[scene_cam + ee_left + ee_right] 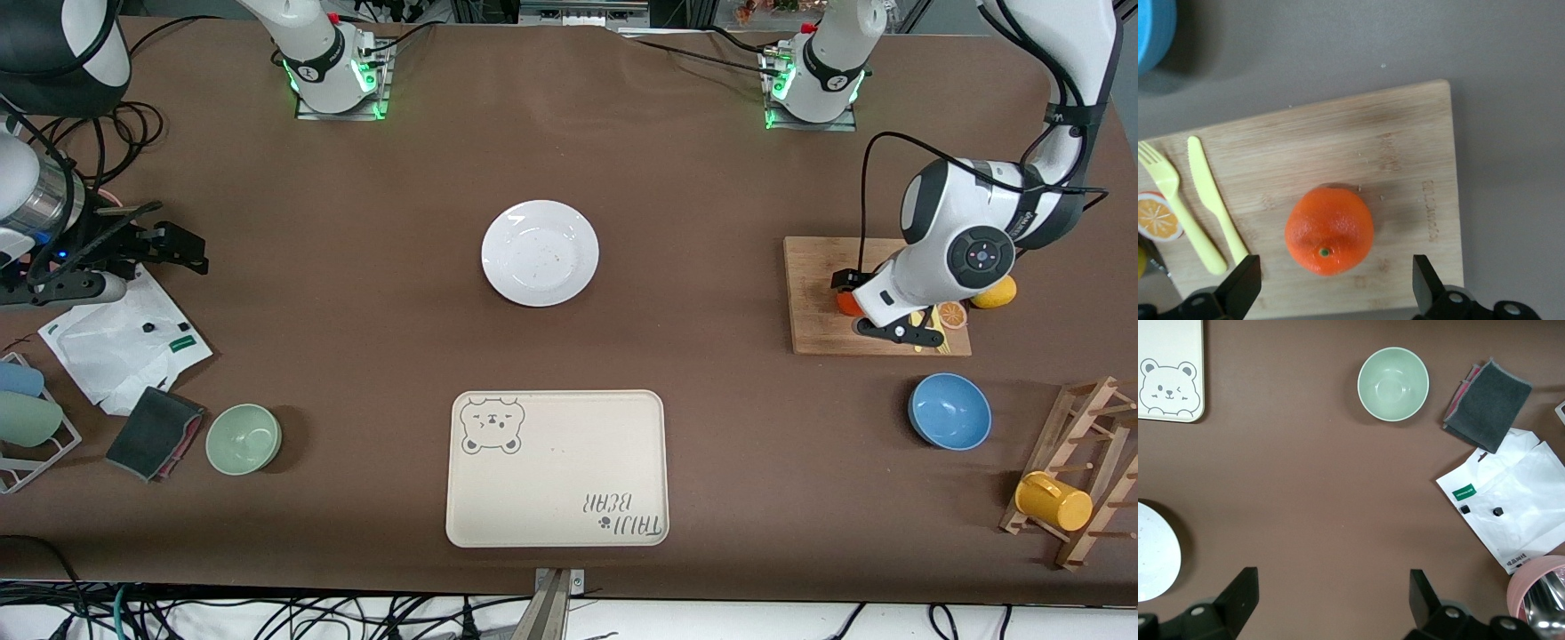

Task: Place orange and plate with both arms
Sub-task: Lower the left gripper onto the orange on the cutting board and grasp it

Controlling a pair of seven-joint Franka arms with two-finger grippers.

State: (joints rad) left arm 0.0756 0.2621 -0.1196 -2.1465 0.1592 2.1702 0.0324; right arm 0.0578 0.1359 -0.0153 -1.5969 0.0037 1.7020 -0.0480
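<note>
Nearest to the front camera lies the beige bear-print tray [556, 468], with nothing on it. Farther from the camera, the white plate [540, 252] rests on the brown desk [373, 338], untouched, about midway between the two ends.

At the left arm's end of the desk, the orange [1329, 231] sits on the wooden cutting board [1358, 153], beside a yellow toy knife [1215, 198], a fork [1175, 203] and an orange slice [1158, 216]. The left claw [1337, 283] hangs directly over the orange with its fingers spread apart, one on each side of the fruit, not yet touching it.

I judge that the step in hand is to grasp the orange. To do it well, the claw should descend straight, keep the fruit centred, and close gently around its widest part, because a round fruit can roll away.

The right claw [1331, 603] waits with its fingers also apart over the right arm's end of the desk, near a green bowl [1393, 384] and white paper [1511, 507], well apart from the plate.
</note>
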